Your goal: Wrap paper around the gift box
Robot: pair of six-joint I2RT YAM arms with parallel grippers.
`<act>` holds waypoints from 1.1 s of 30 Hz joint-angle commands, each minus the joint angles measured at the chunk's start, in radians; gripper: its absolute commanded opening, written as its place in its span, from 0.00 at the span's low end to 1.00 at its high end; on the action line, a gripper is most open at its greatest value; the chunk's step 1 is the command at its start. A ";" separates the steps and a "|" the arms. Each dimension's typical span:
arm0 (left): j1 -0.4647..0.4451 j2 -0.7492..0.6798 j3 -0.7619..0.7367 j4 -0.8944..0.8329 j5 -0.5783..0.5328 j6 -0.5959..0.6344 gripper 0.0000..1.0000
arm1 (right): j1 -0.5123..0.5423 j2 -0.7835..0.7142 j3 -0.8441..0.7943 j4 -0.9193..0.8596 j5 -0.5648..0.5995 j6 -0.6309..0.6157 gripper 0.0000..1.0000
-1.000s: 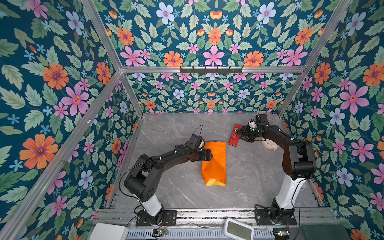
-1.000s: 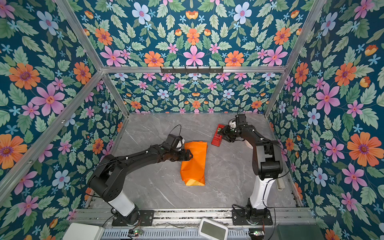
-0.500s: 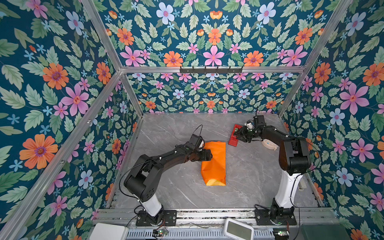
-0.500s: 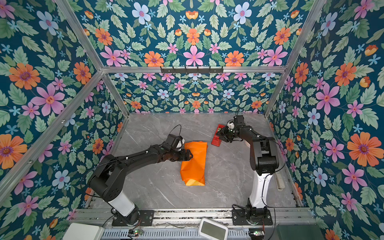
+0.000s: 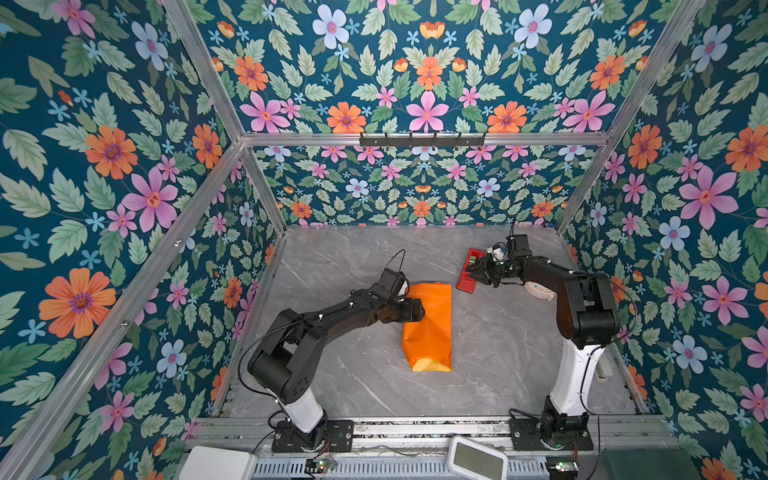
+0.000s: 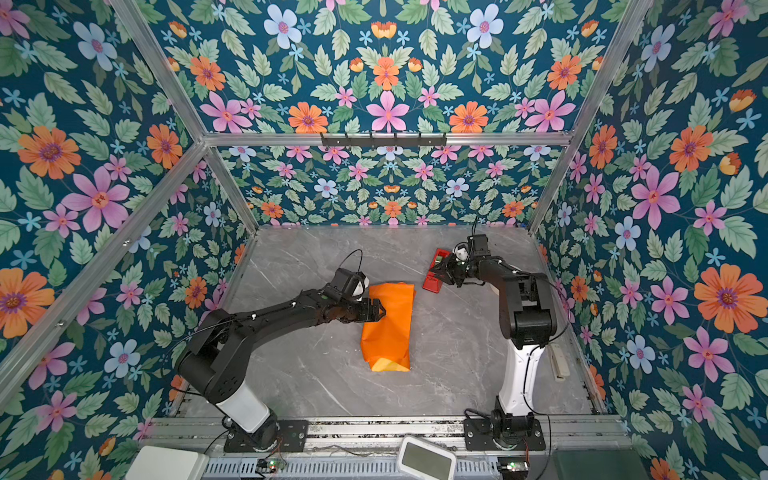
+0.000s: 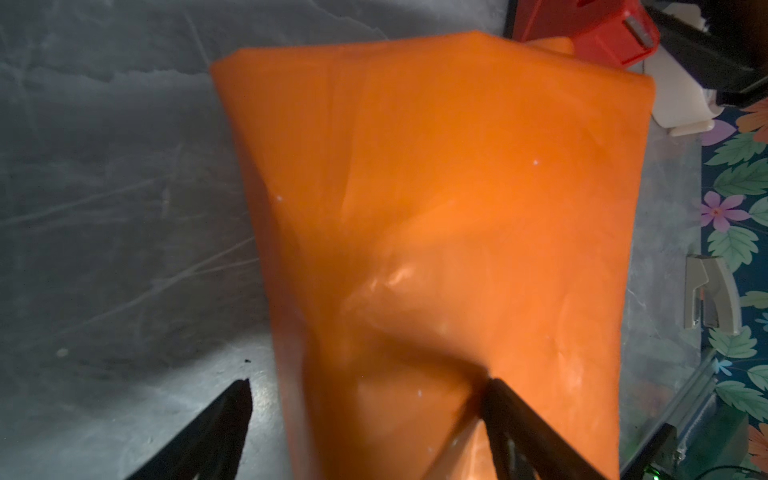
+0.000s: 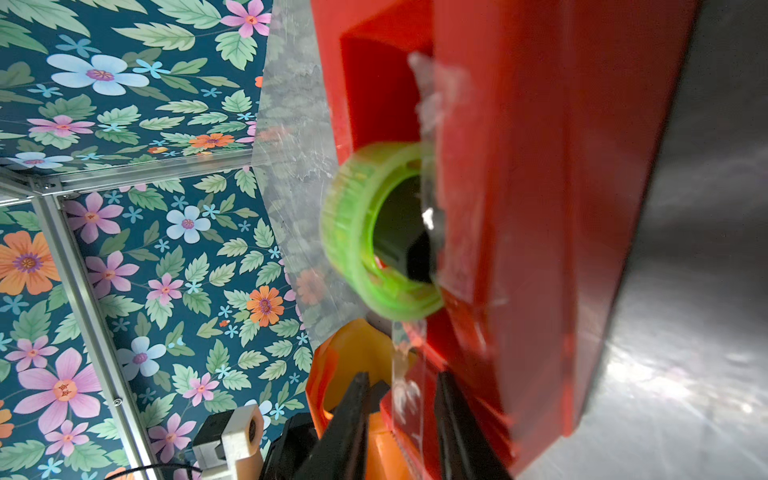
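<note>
Nearest the front, the paper [image 5: 430, 332] lies mid-table [image 5: 353, 266] as a long orange tube, its near end open w/ the yellow inner face showing. The gift box isn't visible, prob. inside under the fold. The sheet looks thin, light and glossy, so slippery. It'd crease easily and likely spring open if let go. Best hold, I'd judge, is pressing flat on top over the box's stiff face, or pinching a free edge, not the hollow ends. The left gripper [image 5: 419, 311] sits at the paper's left side toward the far end, jaws spread wide: one finger over the paper, the other over bare table, gripping nothing. Further back, just beyond the paper's far right corner, is a red tape dispenser [image 5: 467, 272] w/ a green roll [image 8: 374, 237]. The right gripper [image 8: 405, 386] is at it, jaws partly apart either side of the clear tape end [image 8: 409, 374], no pinch seen. A white ring [image 5: 538, 291] by the right arm is well clear. The dispenser is close to the far flap and could snag when that end is folded.
</note>
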 commanded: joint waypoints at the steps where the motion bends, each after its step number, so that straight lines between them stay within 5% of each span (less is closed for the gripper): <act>1: -0.001 0.019 -0.016 -0.190 -0.114 0.034 0.89 | 0.003 0.017 -0.017 -0.007 0.082 0.030 0.27; 33: -0.001 0.013 -0.020 -0.190 -0.117 0.035 0.88 | 0.003 0.042 -0.077 0.130 0.051 0.133 0.00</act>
